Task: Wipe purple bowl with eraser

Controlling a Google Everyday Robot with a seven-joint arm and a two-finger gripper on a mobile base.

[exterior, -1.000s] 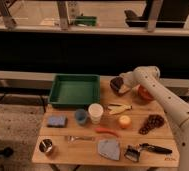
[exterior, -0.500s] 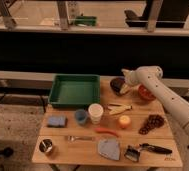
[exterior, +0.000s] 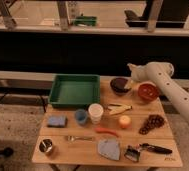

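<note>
The purple bowl (exterior: 119,85), small, round and dark maroon, stands at the back of the wooden table (exterior: 88,147), right of the green tray. My white arm reaches in from the right, and its gripper (exterior: 129,80) hangs at the bowl's right rim, between it and the red-orange bowl (exterior: 148,91). I cannot make out an eraser, either at the gripper or on the table.
A green tray (exterior: 74,90) stands at the back left. A blue sponge (exterior: 57,121), blue cup (exterior: 80,116), white cup (exterior: 95,112), banana (exterior: 119,108), orange (exterior: 124,121), grapes (exterior: 152,122), fork (exterior: 79,138), metal cup (exterior: 47,146), grey cloth (exterior: 109,148) and black-handled tool (exterior: 149,149) lie nearer.
The gripper has moved from over the purple bowl's middle to its right rim, so more of the bowl shows. Nothing else on the table has moved.
</note>
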